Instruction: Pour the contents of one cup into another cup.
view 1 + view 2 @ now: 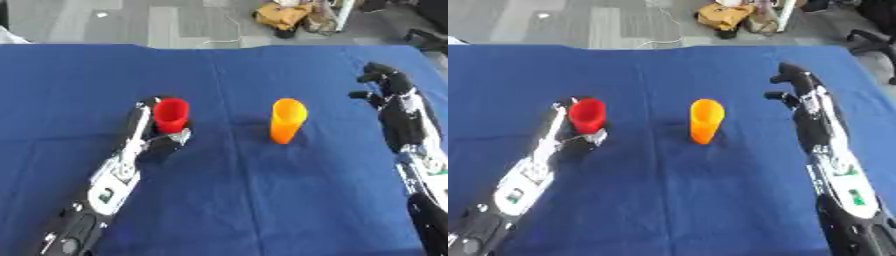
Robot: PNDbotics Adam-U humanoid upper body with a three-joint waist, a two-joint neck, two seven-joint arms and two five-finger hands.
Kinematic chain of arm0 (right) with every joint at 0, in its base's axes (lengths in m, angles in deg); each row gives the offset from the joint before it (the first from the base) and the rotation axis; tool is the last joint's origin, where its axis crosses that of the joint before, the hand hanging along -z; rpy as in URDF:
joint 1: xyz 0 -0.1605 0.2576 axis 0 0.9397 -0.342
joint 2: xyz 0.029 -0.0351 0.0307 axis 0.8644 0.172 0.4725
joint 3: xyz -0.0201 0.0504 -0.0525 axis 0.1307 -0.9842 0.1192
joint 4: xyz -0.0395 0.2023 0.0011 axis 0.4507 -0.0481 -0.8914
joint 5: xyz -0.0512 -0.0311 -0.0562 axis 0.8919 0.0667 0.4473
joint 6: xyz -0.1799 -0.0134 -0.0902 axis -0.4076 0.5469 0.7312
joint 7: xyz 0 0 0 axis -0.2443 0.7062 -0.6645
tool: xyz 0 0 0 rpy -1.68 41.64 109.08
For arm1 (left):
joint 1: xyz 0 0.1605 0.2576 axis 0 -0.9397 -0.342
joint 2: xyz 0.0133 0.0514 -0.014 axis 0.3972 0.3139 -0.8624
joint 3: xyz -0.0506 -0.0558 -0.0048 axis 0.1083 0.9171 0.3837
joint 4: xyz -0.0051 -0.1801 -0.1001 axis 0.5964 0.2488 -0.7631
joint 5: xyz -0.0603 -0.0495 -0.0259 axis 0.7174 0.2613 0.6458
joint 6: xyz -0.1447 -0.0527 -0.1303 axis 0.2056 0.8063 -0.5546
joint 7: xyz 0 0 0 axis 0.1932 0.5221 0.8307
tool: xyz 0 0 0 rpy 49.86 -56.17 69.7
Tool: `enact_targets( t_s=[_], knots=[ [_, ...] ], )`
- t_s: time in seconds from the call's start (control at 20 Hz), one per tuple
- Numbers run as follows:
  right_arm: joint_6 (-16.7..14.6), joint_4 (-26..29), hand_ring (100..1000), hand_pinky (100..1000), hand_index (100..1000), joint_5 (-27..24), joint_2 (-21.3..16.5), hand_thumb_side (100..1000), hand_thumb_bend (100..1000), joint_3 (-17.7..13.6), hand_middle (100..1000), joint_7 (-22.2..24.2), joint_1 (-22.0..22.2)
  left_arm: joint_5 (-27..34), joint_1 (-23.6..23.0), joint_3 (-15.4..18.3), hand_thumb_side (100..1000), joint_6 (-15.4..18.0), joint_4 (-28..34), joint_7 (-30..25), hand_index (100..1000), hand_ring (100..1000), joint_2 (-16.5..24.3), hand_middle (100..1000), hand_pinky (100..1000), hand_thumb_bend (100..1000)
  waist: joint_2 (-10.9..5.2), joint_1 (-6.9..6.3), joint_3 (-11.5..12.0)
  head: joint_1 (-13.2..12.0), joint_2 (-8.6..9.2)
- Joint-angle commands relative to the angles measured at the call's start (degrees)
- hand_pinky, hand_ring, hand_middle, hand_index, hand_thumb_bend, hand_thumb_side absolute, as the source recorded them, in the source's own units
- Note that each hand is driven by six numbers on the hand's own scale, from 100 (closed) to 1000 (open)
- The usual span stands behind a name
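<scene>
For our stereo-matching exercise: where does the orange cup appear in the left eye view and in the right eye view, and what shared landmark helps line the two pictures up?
Left eye view: orange cup stands right of centre on the blue cloth.
Right eye view: orange cup stands near centre.
Shared landmark: the red cup at the left hand, to the orange cup's left in both.

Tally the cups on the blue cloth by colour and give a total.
Red cup: 1
Orange cup: 1
Total: 2 cups
</scene>
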State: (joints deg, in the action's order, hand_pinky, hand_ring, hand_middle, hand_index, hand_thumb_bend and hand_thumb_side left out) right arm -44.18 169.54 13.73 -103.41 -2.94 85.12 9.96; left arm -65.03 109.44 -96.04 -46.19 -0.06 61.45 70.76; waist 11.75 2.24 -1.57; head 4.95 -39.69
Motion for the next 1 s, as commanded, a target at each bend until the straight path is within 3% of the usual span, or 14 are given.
enact_targets(
  t_s=[0.05,0.55,1.0],
  knots=[
    [-0.1,0.6,993,639,806,0.0,-1.0,703,655,-0.3,598,0.2,-0.6,0.9,0.2,0.2,193,0.2,0.5,1.4,769,393,0.3,478,175,100,-0.83,0.04,0.0,0.0,-0.13],
    [-0.6,-0.9,986,607,806,1.7,-2.3,666,627,-1.2,590,-0.2,0.5,5.3,-4.3,-1.6,142,-0.8,12.6,2.9,726,330,4.5,418,100,100,-1.3,-0.47,0.7,0.3,-0.71],
    [-2.1,-5.5,963,566,805,4.5,-4.5,585,584,-1.5,574,0.1,1.5,9.4,-9.9,-2.5,231,-5.4,28.0,2.8,638,264,8.7,348,100,100,-1.97,-0.7,2.3,1.0,-1.03]
  ],
)
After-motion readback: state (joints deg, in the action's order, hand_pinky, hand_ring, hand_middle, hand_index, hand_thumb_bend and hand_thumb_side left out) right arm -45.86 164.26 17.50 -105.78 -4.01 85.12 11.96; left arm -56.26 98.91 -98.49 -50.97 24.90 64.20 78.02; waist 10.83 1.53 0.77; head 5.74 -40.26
